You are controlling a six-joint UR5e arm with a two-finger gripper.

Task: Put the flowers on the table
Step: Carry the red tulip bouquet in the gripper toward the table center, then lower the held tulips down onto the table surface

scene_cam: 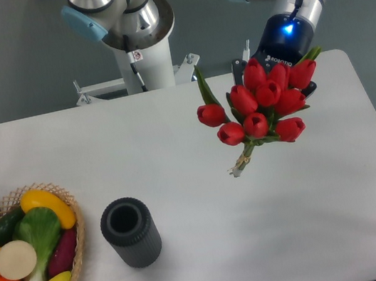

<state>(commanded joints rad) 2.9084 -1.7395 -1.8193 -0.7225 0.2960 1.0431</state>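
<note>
Above the right half of the table (175,150), the flowers (262,106) hang tilted in the air — red heads toward the camera, stem ends pointing down at the white top. Behind the blooms the gripper (273,68) is mostly hidden; I cannot tell how its jaws stand. The bunch looks light and floppy, with easily crushed heads — the banded stems seem the safest place to hold.

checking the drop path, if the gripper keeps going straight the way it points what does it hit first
The gripper is hidden behind the flowers and seems to point nearly level. Straight on, it would likely pass above the table and clear its near edge; the black cylinder and basket lie far off. Depth is unclear.
</note>
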